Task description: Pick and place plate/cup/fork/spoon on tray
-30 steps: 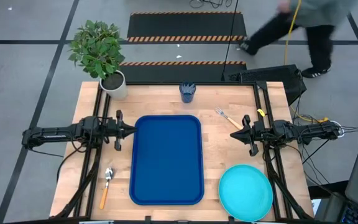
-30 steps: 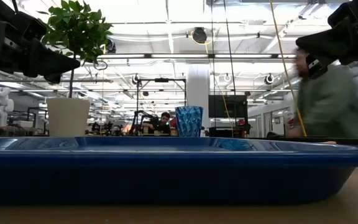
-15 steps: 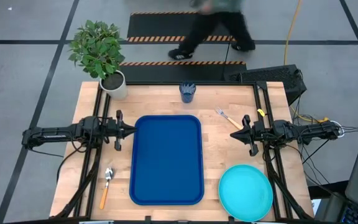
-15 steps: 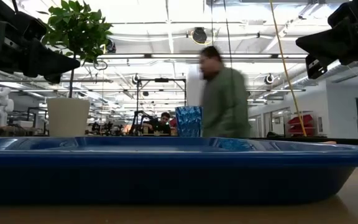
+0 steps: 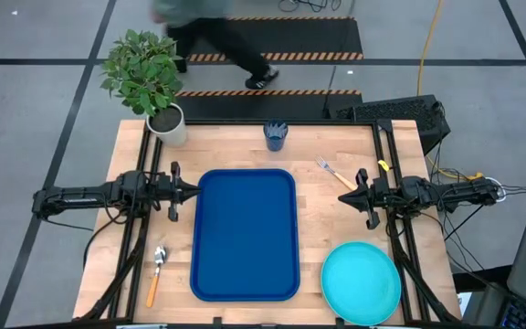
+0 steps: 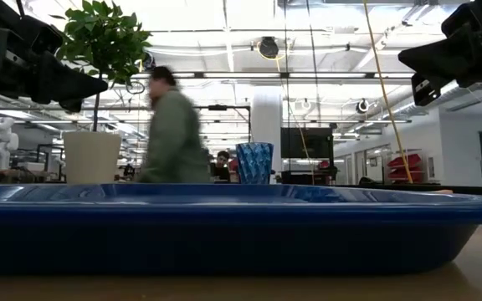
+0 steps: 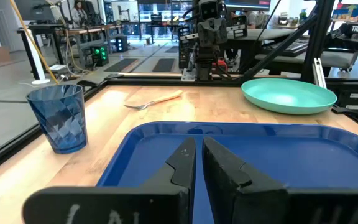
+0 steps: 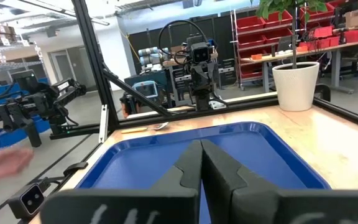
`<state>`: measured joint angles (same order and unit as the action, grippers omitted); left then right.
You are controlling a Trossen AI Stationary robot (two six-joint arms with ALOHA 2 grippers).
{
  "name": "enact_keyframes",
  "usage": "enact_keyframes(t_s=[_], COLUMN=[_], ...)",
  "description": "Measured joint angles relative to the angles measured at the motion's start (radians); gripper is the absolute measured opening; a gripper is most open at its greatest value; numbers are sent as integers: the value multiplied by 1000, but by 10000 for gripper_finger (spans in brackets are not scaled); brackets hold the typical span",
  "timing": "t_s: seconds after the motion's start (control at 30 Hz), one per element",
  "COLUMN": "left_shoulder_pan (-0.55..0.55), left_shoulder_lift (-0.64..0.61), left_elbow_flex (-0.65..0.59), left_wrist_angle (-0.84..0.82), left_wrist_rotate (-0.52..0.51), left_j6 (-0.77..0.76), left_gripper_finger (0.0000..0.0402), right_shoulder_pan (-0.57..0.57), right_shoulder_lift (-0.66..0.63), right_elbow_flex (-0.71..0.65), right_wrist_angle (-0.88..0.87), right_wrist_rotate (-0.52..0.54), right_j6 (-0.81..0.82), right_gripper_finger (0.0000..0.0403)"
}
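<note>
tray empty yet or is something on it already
Empty. From above, the tray shows only bare blue; the plate, cup, fork and spoon all lie on the table around it.

Bright ceiling glare; blurred person [image 6: 171,125].

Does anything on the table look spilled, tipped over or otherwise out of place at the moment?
Nothing stands out. The cup and plant pot stand upright, the tray sits square, and the plate, fork and spoon lie flat on the wood.
</note>
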<state>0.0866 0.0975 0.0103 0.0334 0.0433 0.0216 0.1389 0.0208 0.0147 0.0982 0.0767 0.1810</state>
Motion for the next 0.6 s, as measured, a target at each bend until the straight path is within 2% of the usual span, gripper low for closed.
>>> enact_keyframes(t_s=[0.37,0.5,0.6], left_shoulder_pan=[0,0,0], left_shoulder_lift=[0,0,0], left_elbow_flex=[0,0,0], left_wrist_angle=[5,65,145], left_wrist_rotate=[0,0,0], left_j6=[0,-13,-86], left_gripper_finger=[31,31,31], right_shoulder_pan=[0,0,0], right_shoulder_lift=[0,0,0], right_elbow_flex=[0,0,0], right_wrist_angle=[2,2,2], right_wrist_rotate=[0,0,0], right_j6=[-10,-10,-10], right_gripper_finger=[0,0,0])
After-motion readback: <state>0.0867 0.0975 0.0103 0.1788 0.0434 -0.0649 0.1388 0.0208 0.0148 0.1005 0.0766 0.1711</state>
